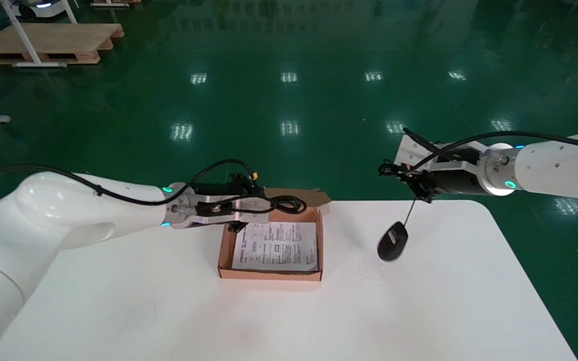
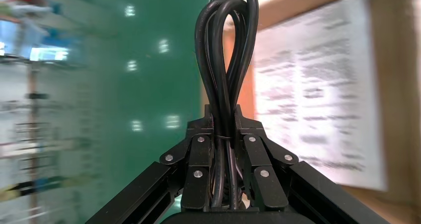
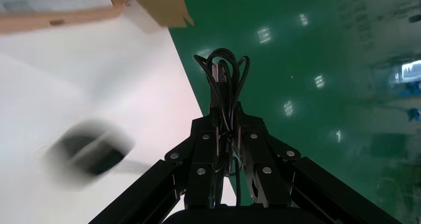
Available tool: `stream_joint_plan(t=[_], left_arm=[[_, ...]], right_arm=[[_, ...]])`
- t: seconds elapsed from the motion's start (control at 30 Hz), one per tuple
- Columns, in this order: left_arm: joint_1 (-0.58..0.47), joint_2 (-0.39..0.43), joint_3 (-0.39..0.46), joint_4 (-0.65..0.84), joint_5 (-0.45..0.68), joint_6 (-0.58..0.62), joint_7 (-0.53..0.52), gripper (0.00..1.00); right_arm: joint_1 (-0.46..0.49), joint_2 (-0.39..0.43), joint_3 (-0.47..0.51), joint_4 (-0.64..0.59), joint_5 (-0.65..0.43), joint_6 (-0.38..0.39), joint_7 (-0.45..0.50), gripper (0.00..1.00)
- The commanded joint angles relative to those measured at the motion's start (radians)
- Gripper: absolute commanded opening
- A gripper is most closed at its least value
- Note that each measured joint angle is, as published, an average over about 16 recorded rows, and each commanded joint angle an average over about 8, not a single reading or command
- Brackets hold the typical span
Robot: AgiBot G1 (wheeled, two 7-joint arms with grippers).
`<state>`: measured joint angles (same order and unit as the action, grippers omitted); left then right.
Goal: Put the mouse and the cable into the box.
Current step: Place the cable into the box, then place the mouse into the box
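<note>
My left claw [image 1: 264, 203] clenches the floppy coiled cable [image 1: 289, 204] over the box's [image 1: 269, 274] far wall. My right claw [image 1: 417, 186] pinches the cord [image 3: 222, 92], so I expect the light mouse [image 1: 393, 241] hanging from it to swing.

White table [image 1: 168, 311], green floor [image 1: 319, 100], wooden pallet [image 1: 53, 42]

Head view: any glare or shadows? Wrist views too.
Head view: ceiling lights mirror as bright patches on the glossy floor; the table is evenly lit, with a faint shadow beside the mouse dangling from the right gripper over the table's far right. Left wrist view: light spots on the floor behind the cable in the left gripper, by the box. Right wrist view: more floor spots.
</note>
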<state>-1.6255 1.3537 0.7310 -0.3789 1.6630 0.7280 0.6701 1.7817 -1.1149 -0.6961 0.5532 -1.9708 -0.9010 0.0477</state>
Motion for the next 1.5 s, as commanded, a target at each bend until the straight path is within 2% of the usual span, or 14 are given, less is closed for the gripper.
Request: stream_joint_plan(t=[0.03, 0.33, 0.7, 0.73, 0.97, 1.0, 1.5], left_arm=[[0.021, 0.009, -0.002, -0.028, -0.009, -0.040, 0.015, 0.00], [0.098, 0.016, 0.150, -0.113, -0.045, -0.133, 0.153, 0.00], [0.082, 0.016, 0.275, -0.082, -0.134, -0.182, 0.118, 0.00], [0.080, 0.016, 0.286, -0.081, -0.139, -0.188, 0.111, 0.03], [0.075, 0.018, 0.340, -0.083, -0.163, -0.208, 0.080, 0.90], [0.075, 0.018, 0.343, -0.084, -0.165, -0.208, 0.079, 1.00], [0.075, 0.018, 0.333, -0.083, -0.159, -0.206, 0.083, 1.00]], right_arm=[[0.001, 0.000, 0.000, 0.000, 0.000, 0.000, 0.000, 0.00], [0.001, 0.000, 0.000, 0.000, 0.000, 0.000, 0.000, 0.00], [0.001, 0.000, 0.000, 0.000, 0.000, 0.000, 0.000, 0.00], [0.001, 0.000, 0.000, 0.000, 0.000, 0.000, 0.000, 0.00], [0.000, 0.000, 0.000, -0.001, 0.000, 0.000, 0.000, 0.00], [0.000, 0.000, 0.000, -0.001, 0.000, 0.000, 0.000, 0.00], [0.000, 0.000, 0.000, 0.000, 0.000, 0.001, 0.000, 0.00]])
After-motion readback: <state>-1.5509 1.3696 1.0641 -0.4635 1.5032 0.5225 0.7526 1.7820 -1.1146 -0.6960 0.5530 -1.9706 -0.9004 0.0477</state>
